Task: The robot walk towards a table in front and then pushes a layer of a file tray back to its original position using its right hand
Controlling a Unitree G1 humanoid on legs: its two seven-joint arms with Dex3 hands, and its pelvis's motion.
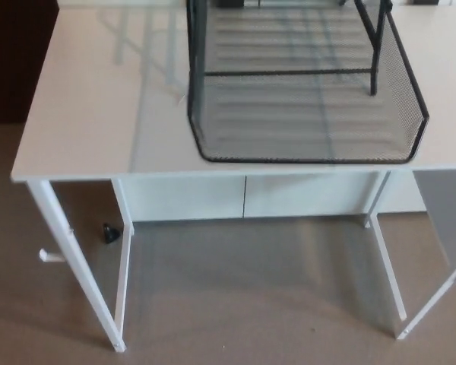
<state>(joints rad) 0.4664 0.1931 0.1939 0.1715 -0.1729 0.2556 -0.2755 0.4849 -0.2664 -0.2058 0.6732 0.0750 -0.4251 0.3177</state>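
Observation:
A black wire-mesh file tray layer (304, 114) lies pulled out toward the near edge of the white table (83, 114). Its front rim sits close to the table's front edge. Black upright posts of the tray's frame (376, 46) rise behind it and run out of the top of the picture. Neither of my hands shows in the head view.
The table stands on thin white legs (76, 266) over a brown floor. A white cabinet (243, 196) sits under it at the back. A small black object (111, 233) lies on the floor near the left legs. A white panel (448, 220) hangs at the right.

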